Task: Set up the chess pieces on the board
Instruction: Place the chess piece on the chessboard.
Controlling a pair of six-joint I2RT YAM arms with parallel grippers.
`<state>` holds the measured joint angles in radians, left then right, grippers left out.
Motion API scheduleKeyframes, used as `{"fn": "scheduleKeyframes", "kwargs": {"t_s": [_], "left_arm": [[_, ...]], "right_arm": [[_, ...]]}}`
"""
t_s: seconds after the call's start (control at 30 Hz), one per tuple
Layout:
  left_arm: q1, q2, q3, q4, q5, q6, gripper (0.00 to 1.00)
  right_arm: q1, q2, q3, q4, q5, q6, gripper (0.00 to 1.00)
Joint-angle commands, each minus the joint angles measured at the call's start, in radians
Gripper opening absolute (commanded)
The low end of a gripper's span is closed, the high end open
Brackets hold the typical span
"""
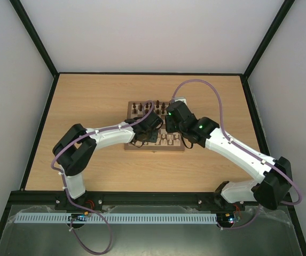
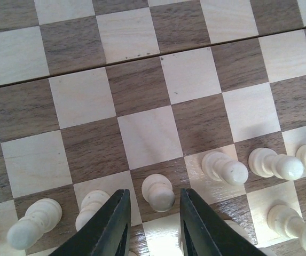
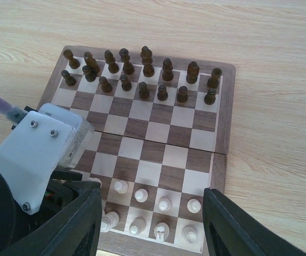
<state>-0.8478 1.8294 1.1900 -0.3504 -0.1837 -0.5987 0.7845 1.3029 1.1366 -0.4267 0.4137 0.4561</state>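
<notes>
The board (image 2: 142, 85) fills the left wrist view. Several pale chess pieces stand along its near rows. One pale pawn (image 2: 159, 193) stands upright on a dark square between the fingers of my left gripper (image 2: 153, 193), which is open with a gap on each side of the pawn. More pale pawns (image 2: 225, 168) (image 2: 91, 208) stand on the squares beside it. My right gripper (image 3: 153, 192) hangs open above the board (image 3: 158, 133) with nothing between its fingers; below it are two rows of pale pieces (image 3: 164, 204). The left arm's wrist (image 3: 40, 149) hides the board's near left corner.
Dark brown pieces (image 3: 142, 69) fill the board's two far rows. From above, both arms (image 1: 158, 125) meet over the board (image 1: 153, 148) in the middle of the wooden table (image 1: 88, 96). Black frame posts and pale walls enclose the table.
</notes>
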Motion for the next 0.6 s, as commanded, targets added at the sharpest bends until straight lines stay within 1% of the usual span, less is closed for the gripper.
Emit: {"fn": "scheduleKeyframes", "kwargs": {"t_s": [0.0, 0.27, 0.47, 0.57], "left_arm": [[-0.002, -0.058, 0.007, -0.019, -0.020, -0.009, 0.29], [-0.002, -0.088, 0.027, -0.023, -0.028, -0.006, 0.29], [-0.003, -0.147, 0.022, -0.034, -0.053, -0.011, 0.36], [-0.002, -0.203, 0.009, -0.034, -0.083, -0.004, 0.41]], "right_arm": [[-0.005, 0.014, 0.002, -0.004, 0.001, -0.004, 0.52], [-0.006, 0.021, 0.003, -0.006, -0.003, -0.004, 0.52], [-0.005, 0.026, 0.006, -0.008, -0.017, -0.005, 0.52], [-0.006, 0.025, 0.004, 0.000, -0.038, -0.008, 0.52]]}}
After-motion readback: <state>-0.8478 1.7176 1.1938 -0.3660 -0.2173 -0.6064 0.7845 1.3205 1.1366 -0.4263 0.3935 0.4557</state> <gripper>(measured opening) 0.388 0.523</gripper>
